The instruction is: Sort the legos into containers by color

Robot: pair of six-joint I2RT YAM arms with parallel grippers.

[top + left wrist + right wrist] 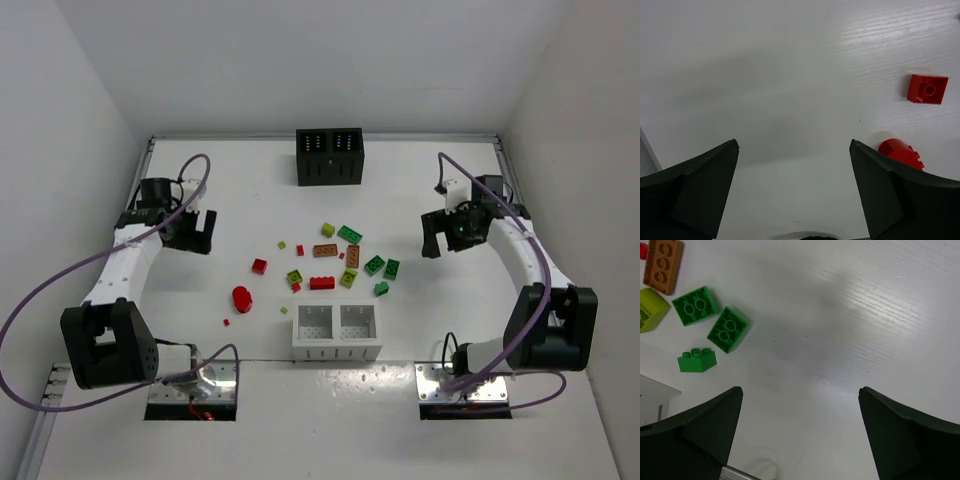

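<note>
Legos lie scattered mid-table: a red brick [322, 283], a red square brick [260, 265], a red round piece [242, 298], dark green bricks [374, 265], lime bricks [294, 277] and an orange-brown plate [324, 250]. The white box [336, 331] stands near the front, the black box [329, 156] at the back. My left gripper [196, 238] is open and empty at the left; its wrist view shows the red square brick [927, 89] and the round piece [900, 152]. My right gripper [437, 243] is open and empty at the right; its view shows dark green bricks [728, 329].
White walls enclose the table on the left, back and right. Purple cables loop from both arms. The white box's corner [655, 395] shows at the left edge of the right wrist view.
</note>
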